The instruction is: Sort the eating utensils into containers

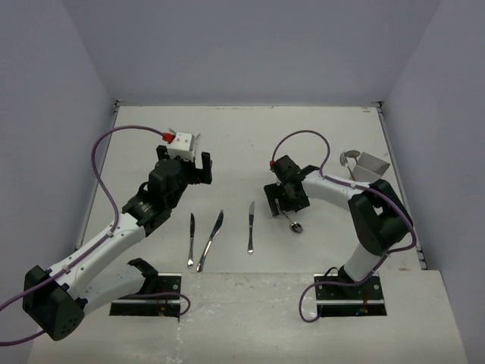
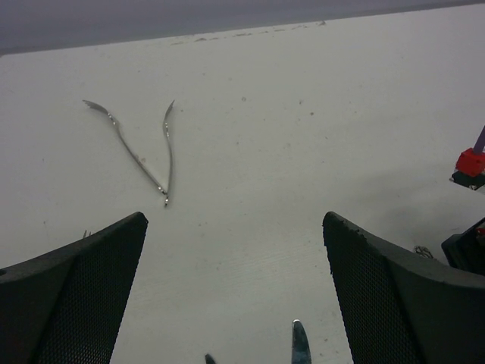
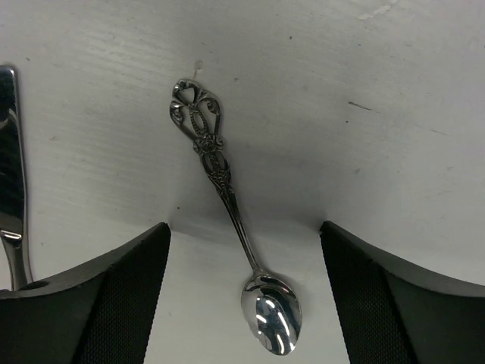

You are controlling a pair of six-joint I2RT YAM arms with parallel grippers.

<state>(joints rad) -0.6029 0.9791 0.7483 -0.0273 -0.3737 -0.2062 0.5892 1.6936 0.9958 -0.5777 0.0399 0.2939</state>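
Black fingers (image 3: 114, 303) of the right claw (image 3: 244, 227) stand wide apart on either side of a small ornate spoon (image 3: 225, 186), which lies flat on the white table (image 3: 394, 114) with its bowl toward the camera. One knife (image 3: 9, 152) lies near it, on the side of the left arm. Further that way a short knife (image 1: 191, 239) and a longer knife (image 1: 211, 240) lie close together. Left claw (image 1: 195, 168) is spread apart too, gripping nothing; ahead of it two slim pieces (image 2: 136, 154) form a V, near ends touching. At the far right sits a pale box (image 1: 375, 163)
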